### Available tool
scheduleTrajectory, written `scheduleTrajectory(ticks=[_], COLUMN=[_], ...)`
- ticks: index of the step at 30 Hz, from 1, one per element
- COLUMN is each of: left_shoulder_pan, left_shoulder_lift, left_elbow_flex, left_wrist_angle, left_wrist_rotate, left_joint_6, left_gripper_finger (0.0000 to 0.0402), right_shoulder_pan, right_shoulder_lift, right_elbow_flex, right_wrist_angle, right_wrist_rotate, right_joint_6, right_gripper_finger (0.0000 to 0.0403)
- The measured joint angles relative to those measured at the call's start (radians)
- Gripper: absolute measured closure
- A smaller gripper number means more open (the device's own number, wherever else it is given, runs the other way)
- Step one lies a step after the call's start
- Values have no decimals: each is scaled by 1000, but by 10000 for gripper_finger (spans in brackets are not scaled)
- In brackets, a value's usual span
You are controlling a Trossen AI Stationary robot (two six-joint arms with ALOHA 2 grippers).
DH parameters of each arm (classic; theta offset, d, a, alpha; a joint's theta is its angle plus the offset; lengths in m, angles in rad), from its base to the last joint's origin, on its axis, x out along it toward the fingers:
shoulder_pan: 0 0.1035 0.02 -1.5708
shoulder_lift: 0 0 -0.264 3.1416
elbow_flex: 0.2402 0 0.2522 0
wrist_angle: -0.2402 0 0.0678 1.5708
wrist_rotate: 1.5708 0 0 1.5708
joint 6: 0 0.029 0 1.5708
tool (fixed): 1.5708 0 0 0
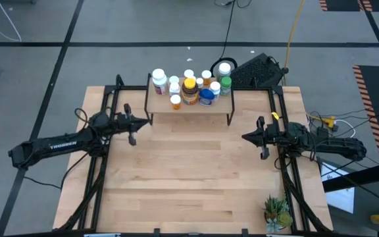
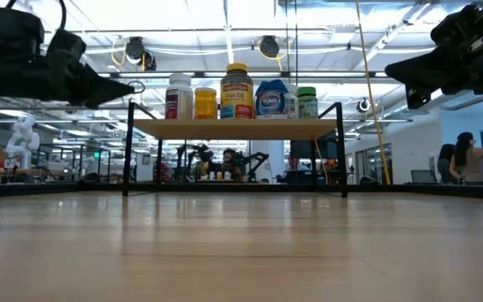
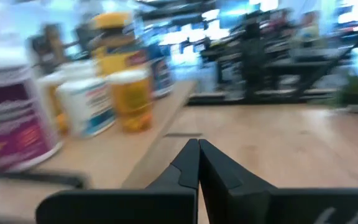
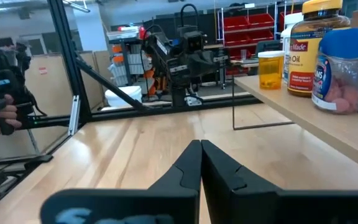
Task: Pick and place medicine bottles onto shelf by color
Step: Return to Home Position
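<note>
Several medicine bottles (image 1: 189, 89) stand on their bases on the shelf (image 1: 196, 105), a light-wood board on thin black legs at the table's far middle: white ones at the left, orange and amber in the middle, a blue jar (image 2: 271, 100) and a green bottle (image 2: 307, 102) at the right. My left gripper (image 1: 133, 125) hovers shut in front of the shelf's left end, holding nothing; its shut fingers (image 3: 199, 163) show in the left wrist view. My right gripper (image 1: 260, 137) hovers shut to the right of the shelf, holding nothing, its fingers (image 4: 200, 163) together.
A small green potted plant (image 1: 276, 212) stands at the table's near right corner. A black chair stands beyond the table's far edge. A wide stretch of bare wooden tabletop (image 1: 189, 178) lies between the arms and toward the near edge.
</note>
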Motion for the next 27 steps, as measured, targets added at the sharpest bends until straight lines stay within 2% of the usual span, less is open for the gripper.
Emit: scheduleTrajectory(ticks=[3,9,14,21,27], left_shoulder_pan=[17,81,82,83,84], left_shoulder_lift=[-73,-217,-296,-440,-505], left_elbow_flex=[0,0,0,0,48], left_wrist_angle=[-37,-194,-324,-460,-617], left_wrist_rotate=[130,126,228,217,181], left_joint_6=[8,12,-15,-114,-93], left_gripper_finger=[389,374,382,399,379], right_shoulder_pan=[0,0,0,0,0], right_shoulder_lift=[0,0,0,0,0], right_elbow_flex=[-1,-1,-1,-2,-2], right_wrist_angle=[0,0,0,0,0], right_wrist_rotate=[0,0,0,0,1], right_joint_6=[-2,-2,-2,-2,-2], right_gripper_finger=[403,403,403,403,403])
